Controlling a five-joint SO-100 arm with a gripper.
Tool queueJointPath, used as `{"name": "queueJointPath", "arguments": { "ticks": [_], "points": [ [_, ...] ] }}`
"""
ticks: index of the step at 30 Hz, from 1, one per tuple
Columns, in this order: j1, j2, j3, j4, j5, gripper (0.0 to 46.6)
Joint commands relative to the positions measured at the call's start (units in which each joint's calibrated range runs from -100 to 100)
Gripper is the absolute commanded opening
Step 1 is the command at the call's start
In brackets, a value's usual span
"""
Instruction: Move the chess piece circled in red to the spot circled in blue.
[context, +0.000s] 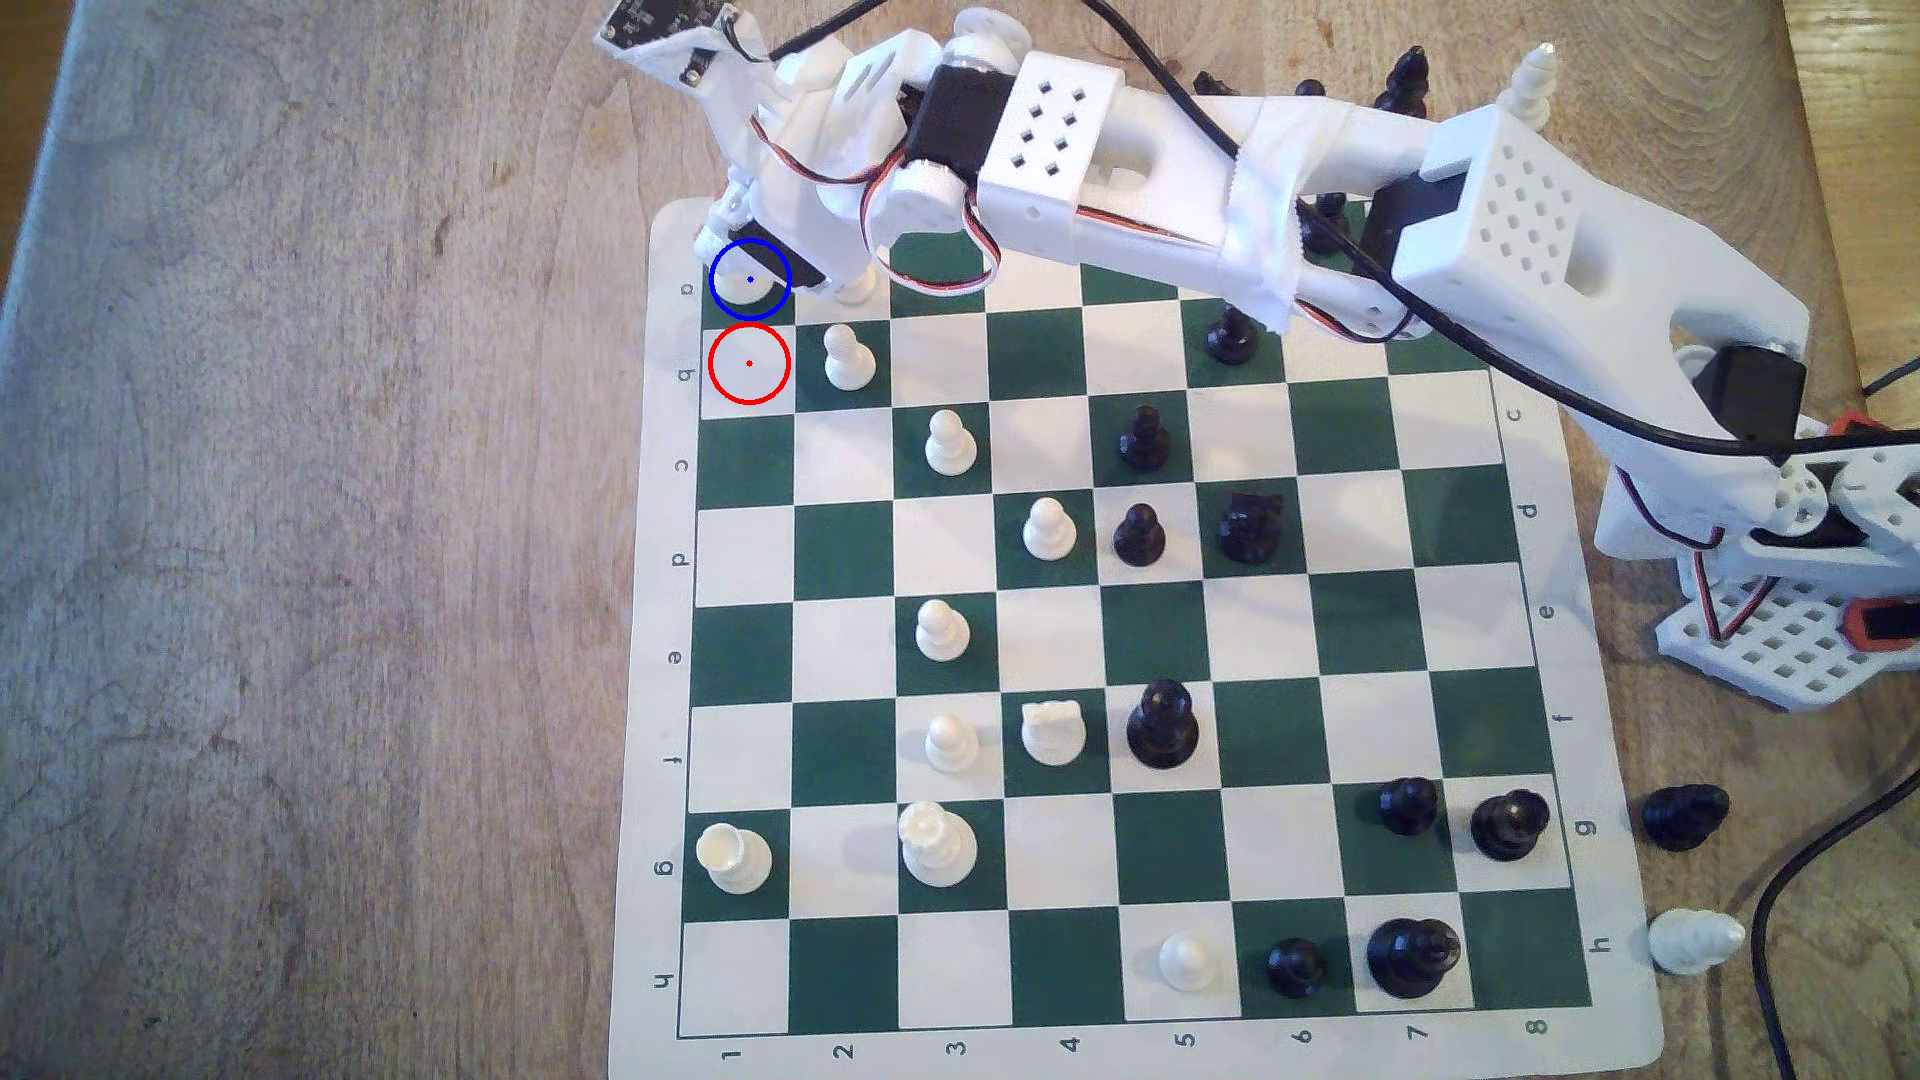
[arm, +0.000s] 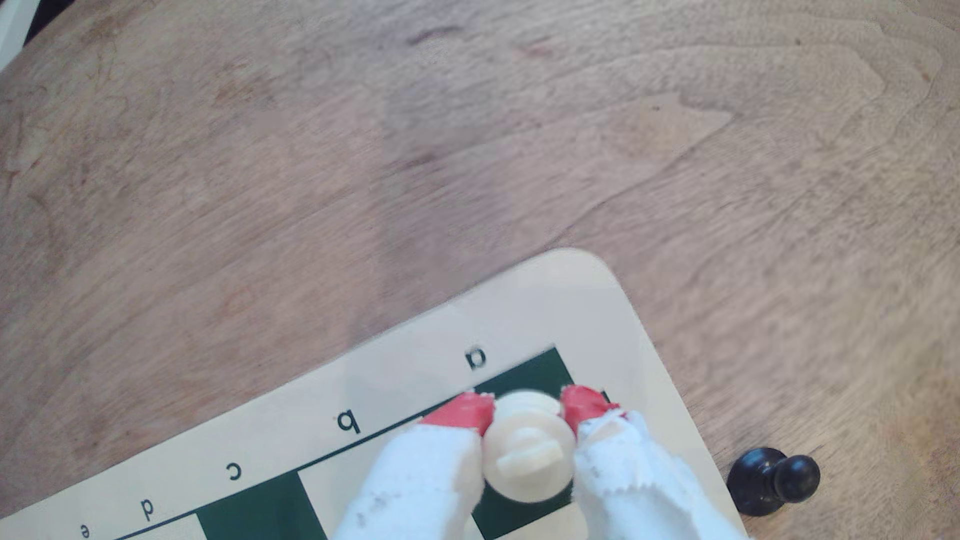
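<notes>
Landmark: green-and-cream vinyl chessboard (context: 1132, 976) on the wooden table (context: 312, 623); all positions given against it.

White 3D-printed arm (context: 1143, 166) reaches across the board's row-a edge to the corner square a1; the gripper (arm: 527, 410), its fingers wrapped in white tape with red tips (arm: 462, 413), is closed narrowly on the tall cream-white chess piece with wide round base and broad notched top (arm: 527, 451); one red tip on each side of the body, both in contact (wrist view; piece seen from above, upright as far as I can tell).

Piece sits over the dark green corner square ringed in blue (context: 750, 278) beside the margin letter "a"; exterior view shows its cream base inside the blue ring; whether the base touches the board or rides just above it, cannot tell.

The white square ringed in red (context: 749, 363), next along the same edge column at row b, is bare; a short white pawn (context: 849, 358) stands on the square just beside it.

A black pawn (arm: 774, 480) stands upright on the table, just off the board's corner near a1.
</notes>
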Motion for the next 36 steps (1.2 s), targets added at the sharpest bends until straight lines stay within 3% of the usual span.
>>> {"name": "queueJointPath", "arguments": {
  "ticks": [1,4,7,8,13,19,24,36],
  "points": [
    [-0.16,-2.06,-4.91,0.61,0.24,1.1],
    [-0.16,-1.81,-4.91,0.77,0.29,1.5],
    [-0.16,-1.64,-4.91,0.86,0.29,7.9],
    [-0.16,-1.72,-4.91,0.94,0.29,13.3],
    [0.15,-2.74,-4.91,1.84,0.29,19.0],
    [0.78,-4.18,-4.54,3.23,0.29,20.4],
    [0.78,-10.89,2.8,3.23,0.15,20.6],
    [0.31,-40.18,41.78,-6.02,0.29,20.7]
  ]
}}
